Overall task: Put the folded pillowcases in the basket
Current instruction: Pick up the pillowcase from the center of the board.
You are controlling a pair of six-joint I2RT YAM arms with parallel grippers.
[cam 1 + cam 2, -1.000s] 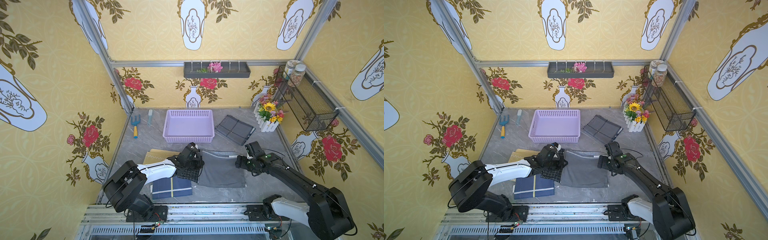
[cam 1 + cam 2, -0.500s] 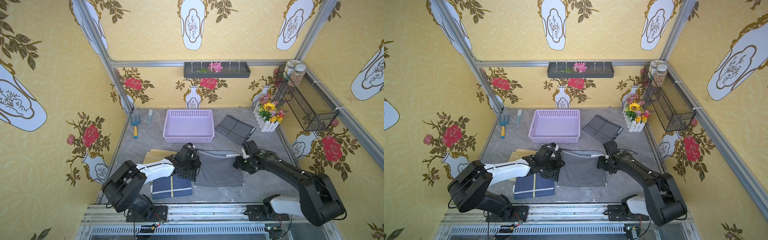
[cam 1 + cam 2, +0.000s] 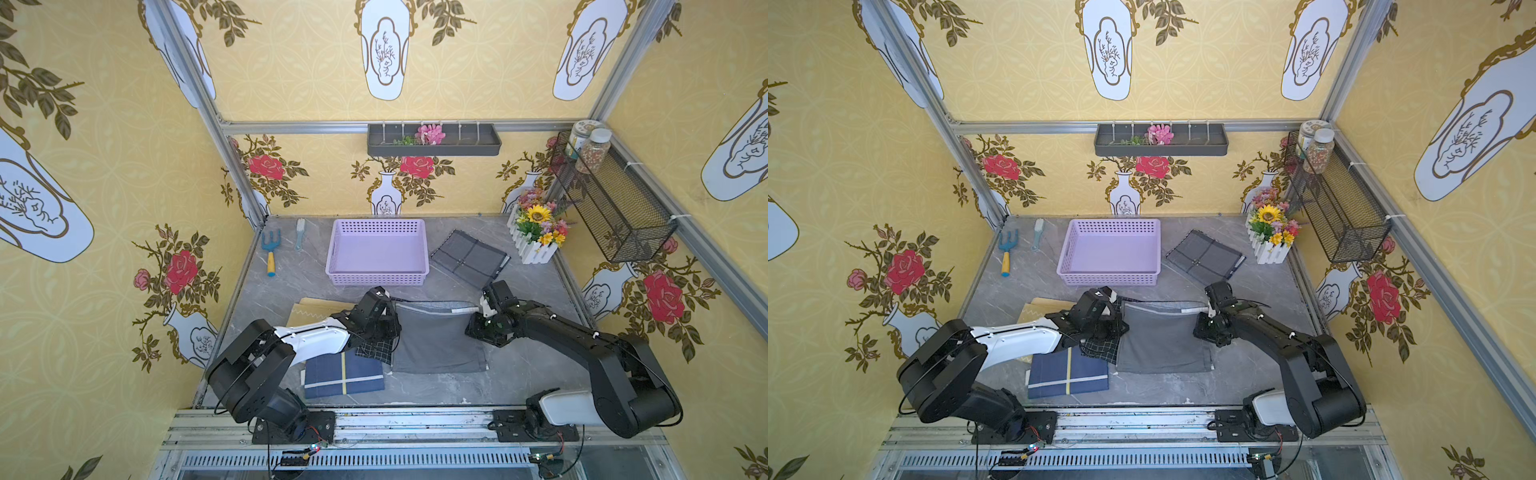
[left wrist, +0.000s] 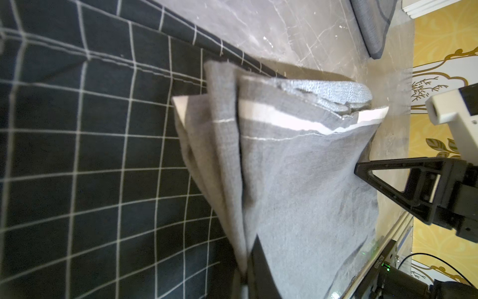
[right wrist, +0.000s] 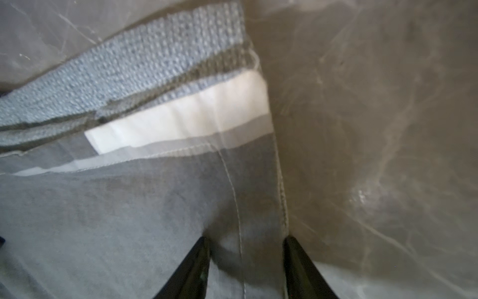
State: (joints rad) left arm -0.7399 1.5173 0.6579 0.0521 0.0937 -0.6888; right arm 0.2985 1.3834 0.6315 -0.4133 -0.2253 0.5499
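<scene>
The grey pillowcase (image 3: 436,340) (image 3: 1163,345) lies folded on the bench (image 3: 519,374), in the middle, on the near side of the lilac basket (image 3: 376,279) (image 3: 1108,279) and apart from it. It is outside the basket. A white strip runs along its far edge.

The left end effector (image 3: 392,328) (image 3: 1121,328) is at the pillowcase's left edge, clamped tight on the cloth. In the left wrist view the fabric gathers into folds and runs down into the pinch (image 4: 247,274). Beneath it lies a dark checked cloth (image 3: 374,351) (image 4: 90,155), partly under the pillowcase's left side. A navy cloth (image 3: 343,374) lies just nearer, touching the checked one.

The right end effector (image 3: 473,328) (image 3: 1200,330) is at the pillowcase's right edge. In the right wrist view its two black fingers (image 5: 196,264) stand narrowly apart (image 5: 247,248), with the stitched side hem between them. The cloth there does not look squeezed.

The pillowcase's near edge rests flat on the bench. A second folded grey cloth (image 3: 469,259) lies to the right of the basket, its near corner close beside the right gripper.
</scene>
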